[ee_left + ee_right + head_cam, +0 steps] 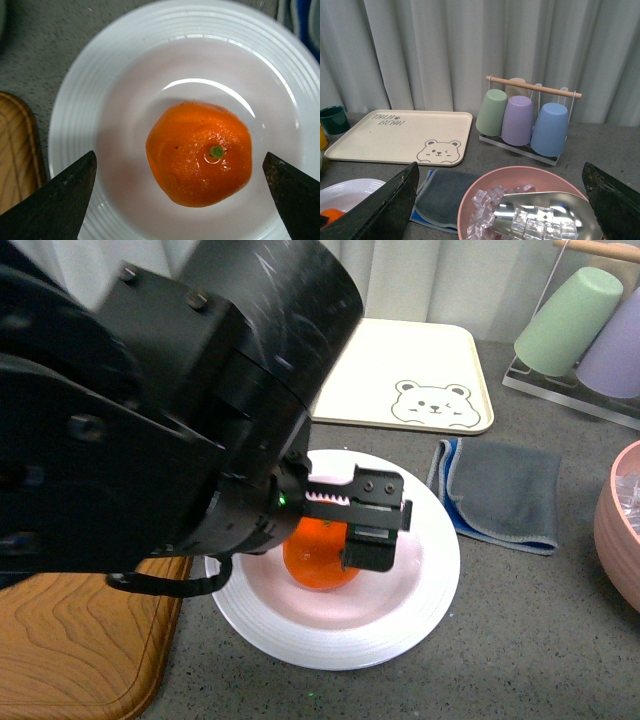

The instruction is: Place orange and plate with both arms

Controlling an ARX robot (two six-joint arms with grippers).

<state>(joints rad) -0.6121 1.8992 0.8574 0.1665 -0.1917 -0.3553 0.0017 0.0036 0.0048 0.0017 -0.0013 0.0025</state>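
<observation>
The orange (320, 560) lies in the well of the white plate (420, 600) at the table's middle. In the left wrist view the orange (200, 152) shows its green stem dot, resting on the plate (125, 75). My left gripper (365, 520) hangs open right above the orange; its two fingertips (65, 200) stand apart on either side, not touching it. My right gripper (500, 210) is open and empty, held above the pink bowl; the plate's edge (345, 192) shows at the side of its view.
A cream bear tray (420, 380) lies behind the plate, a grey-blue cloth (500, 490) to its right. A pink bowl (485, 187) holds ice cubes and a metal scoop (545, 210). A cup rack (525, 120) stands at the back right. A wooden board (80, 640) lies at the front left.
</observation>
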